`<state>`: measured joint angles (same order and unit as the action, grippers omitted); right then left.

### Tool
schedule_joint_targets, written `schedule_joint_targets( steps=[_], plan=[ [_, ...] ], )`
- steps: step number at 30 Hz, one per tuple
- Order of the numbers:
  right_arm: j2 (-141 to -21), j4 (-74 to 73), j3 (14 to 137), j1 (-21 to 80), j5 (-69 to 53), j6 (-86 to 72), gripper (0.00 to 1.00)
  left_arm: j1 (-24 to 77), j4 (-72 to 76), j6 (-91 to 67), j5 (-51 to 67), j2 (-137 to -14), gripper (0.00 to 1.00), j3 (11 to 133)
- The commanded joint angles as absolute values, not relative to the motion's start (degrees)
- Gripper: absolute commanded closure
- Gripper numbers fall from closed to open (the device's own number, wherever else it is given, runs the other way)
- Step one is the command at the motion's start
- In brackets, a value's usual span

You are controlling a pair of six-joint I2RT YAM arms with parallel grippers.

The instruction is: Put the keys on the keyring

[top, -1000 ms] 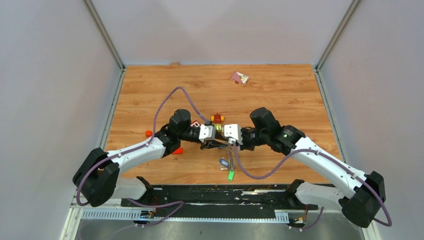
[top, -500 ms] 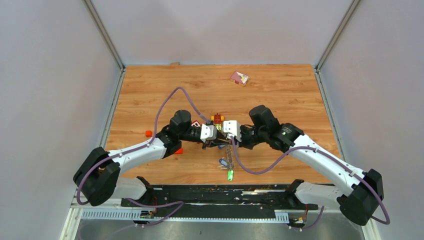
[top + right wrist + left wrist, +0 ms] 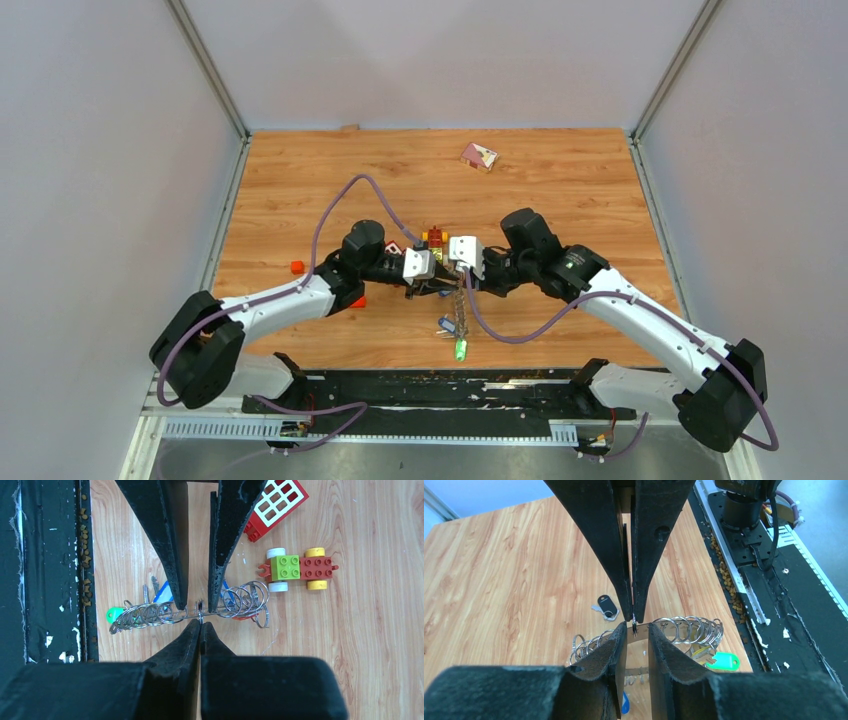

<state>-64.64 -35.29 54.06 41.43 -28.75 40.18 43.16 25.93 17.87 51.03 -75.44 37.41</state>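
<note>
Where the two grippers meet, at the middle of the top view, their white housings and black fingers cover the spot, so only the wrist cameras show it. The right gripper (image 3: 200, 625) has its fingers pressed together with no gap, tips at the thin wire of the keyring (image 3: 150, 615), which it appears to pinch. The pinch point is tiny and partly masked.

The left gripper (image 3: 636, 626) has its fingers narrowly apart, one tip on each side of the right gripper's tips, with nothing visibly clamped between them. At lower centre of the right wrist view the keyring lies edge-on as an almost straight line. In the left wrist view the left fingers cut its arc in two.

A green-headed key (image 3: 723, 661) shows at lower right, half under the loops. A blue-headed key (image 3: 625, 702) barely peeks out at the bottom edge. A black-headed key (image 3: 606, 605) lies alone, apart from the ring.

A toy car (image 3: 295, 569) sits near the ring's right end without touching it. A red-and-white window piece (image 3: 277, 505) at upper right is partly covered by a finger. In the top view a small red brick (image 3: 297, 267) lies at centre left and a pinkish card (image 3: 478, 155) towards the top.

The table (image 3: 375, 630) is wood-grained. The ring is bright steel wire strung with many small split loops, and the fingers are matt black and rough.
</note>
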Motion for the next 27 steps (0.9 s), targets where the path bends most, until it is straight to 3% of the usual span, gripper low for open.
schedule_joint_targets(
  steps=[1, 10, 15, 19, 27],
  plan=[
    [-64.2, -32.2, 57.3, 41.2, -30.6, 38.9, 1.0, 43.7, 26.4, 17.1, 50.8, -76.3, 0.71, 37.7],
    [-64.8, -32.2, 57.5, 41.1, -30.8, 39.0, 1.0, 43.9, 26.3, 16.5, 51.0, -76.5, 0.83, 38.6],
    [-65.1, -32.1, 57.6, 41.1, -31.1, 38.9, 1.0, 43.9, 26.4, 16.3, 51.2, -76.7, 1.0, 38.7],
    [-64.3, -31.7, 57.3, 40.6, -32.1, 38.6, 0.99, 43.9, 28.8, 15.3, 52.2, -76.0, 1.0, 37.7],
    [-58.5, -29.4, 52.7, 37.3, -41.4, 41.8, 0.81, 43.9, 42.9, 9.0, 56.8, -74.7, 1.0, 32.2]
  ],
)
